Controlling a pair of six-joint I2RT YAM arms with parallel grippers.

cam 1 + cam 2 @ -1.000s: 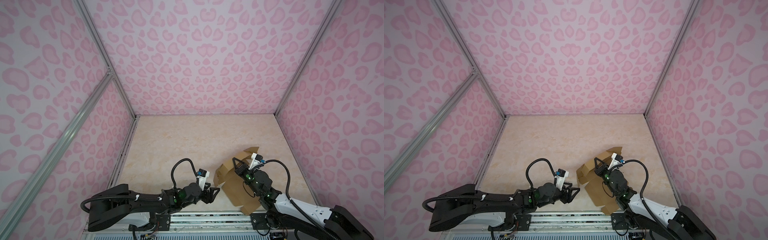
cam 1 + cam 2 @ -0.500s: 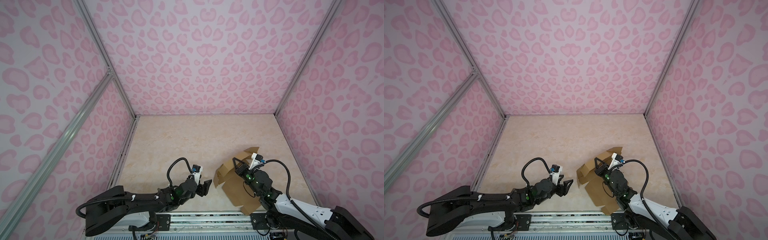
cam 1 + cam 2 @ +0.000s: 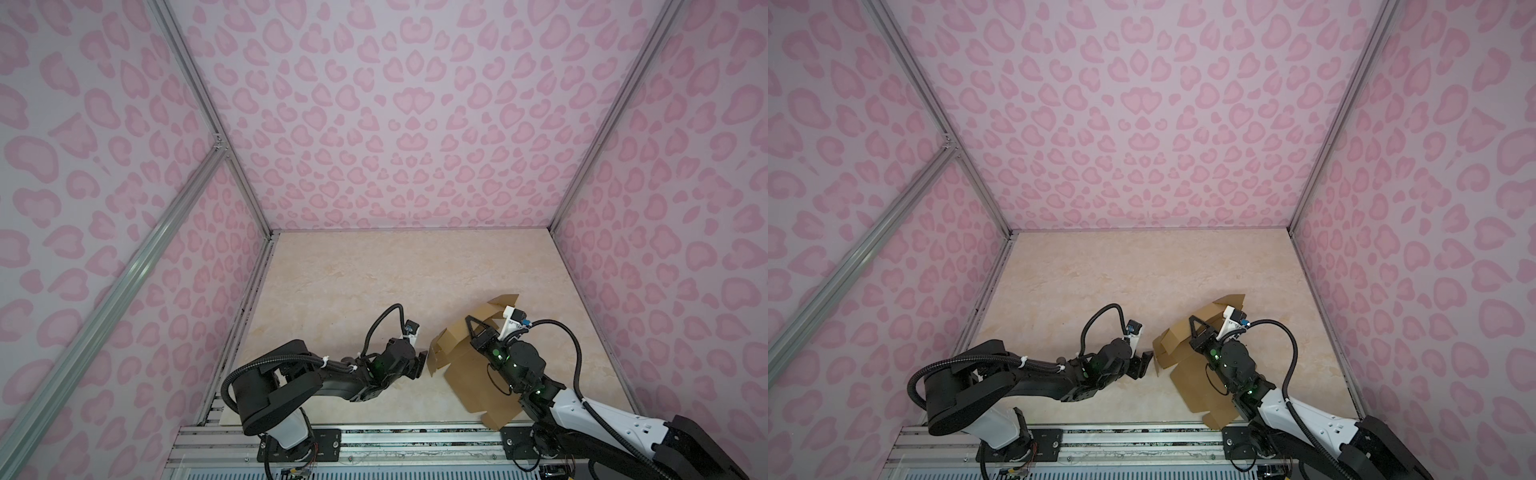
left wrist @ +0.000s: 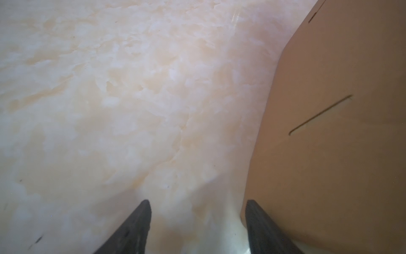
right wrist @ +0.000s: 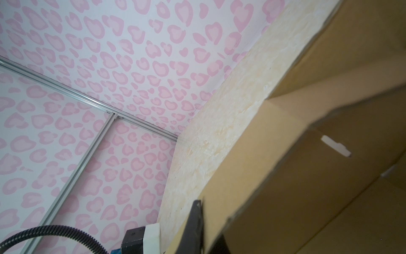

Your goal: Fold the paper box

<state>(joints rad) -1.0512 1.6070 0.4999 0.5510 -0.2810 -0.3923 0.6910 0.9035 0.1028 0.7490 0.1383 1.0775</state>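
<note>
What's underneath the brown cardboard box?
The paper box lies on the marble-look table, partly lifted by the right gripper. The table under its flat part is covered, so anything there stays hidden.

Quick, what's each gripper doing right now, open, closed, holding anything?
Left gripper: open, empty, beside the paper box.
Right gripper: shut on the paper box.

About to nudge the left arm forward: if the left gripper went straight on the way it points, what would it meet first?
Probably the paper box. The left gripper is open and points at the box's near flap in both top views. In the left wrist view one finger already sits beside the cardboard edge; contact is unclear.
</note>
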